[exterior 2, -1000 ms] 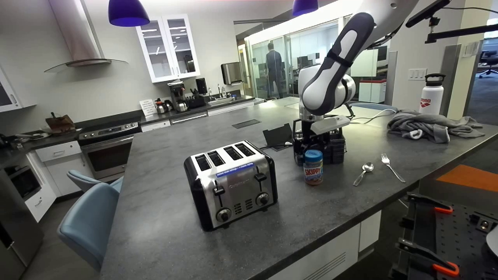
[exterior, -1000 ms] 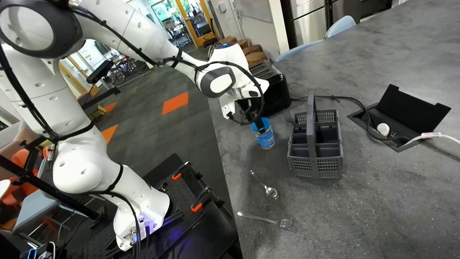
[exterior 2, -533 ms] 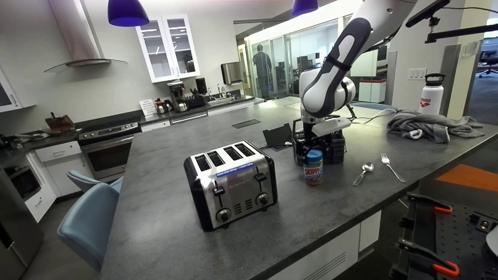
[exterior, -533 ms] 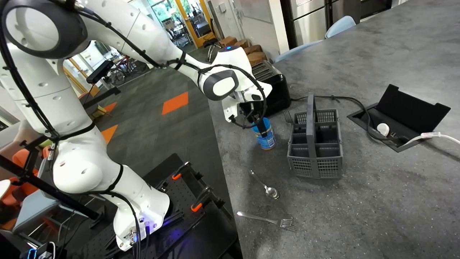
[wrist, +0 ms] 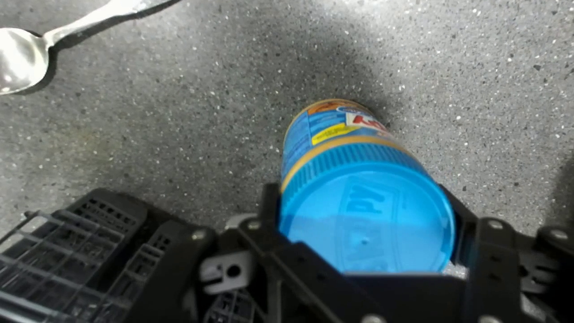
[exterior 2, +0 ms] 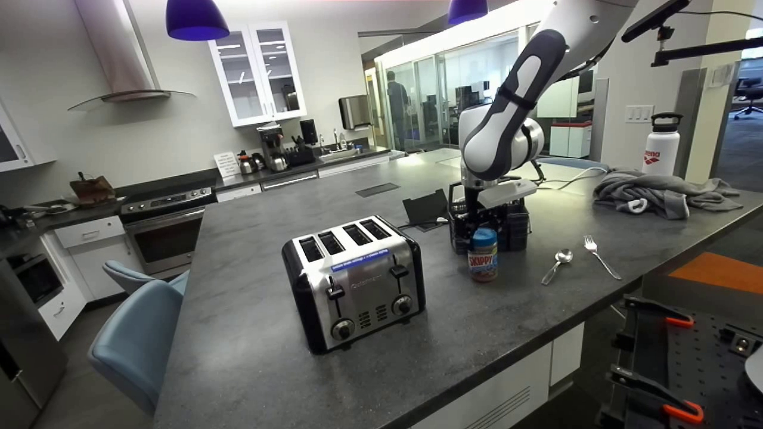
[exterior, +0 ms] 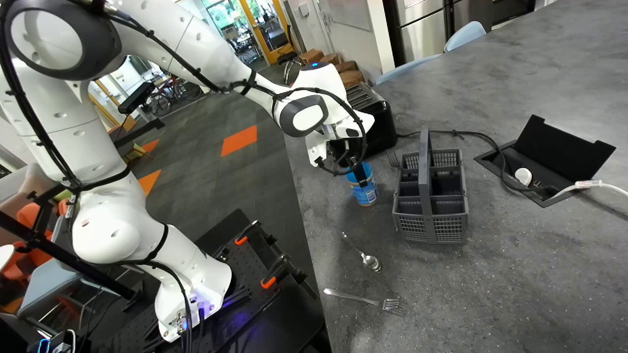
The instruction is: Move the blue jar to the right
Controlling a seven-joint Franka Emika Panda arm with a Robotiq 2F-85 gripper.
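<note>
The blue jar (exterior: 367, 194) has a bright blue lid and a blue SKIPPY label, and it stands upright on the grey counter. In an exterior view (exterior 2: 483, 262) it is just in front of the dark basket. In the wrist view the lid (wrist: 372, 224) fills the space between the jaws. My gripper (wrist: 362, 208) has one finger against each side of the lid and is closing on it. In an exterior view a black finger of the gripper (exterior: 362, 180) lies along the jar's side. In an exterior view (exterior 2: 473, 217) only the tips of the fingers are hidden behind the jar.
A grey cutlery basket (exterior: 431, 228) stands close beside the jar. A toaster (exterior 2: 357, 292) stands on the jar's other side. A spoon (exterior: 371, 262) and a fork (exterior: 363, 298) lie on the counter. An open outlet box (exterior: 554, 152) with cables is farther off.
My gripper has moved down around the jar's lid and is closing on it. In both exterior views the jar has shifted very slightly to the right in the last half second.
</note>
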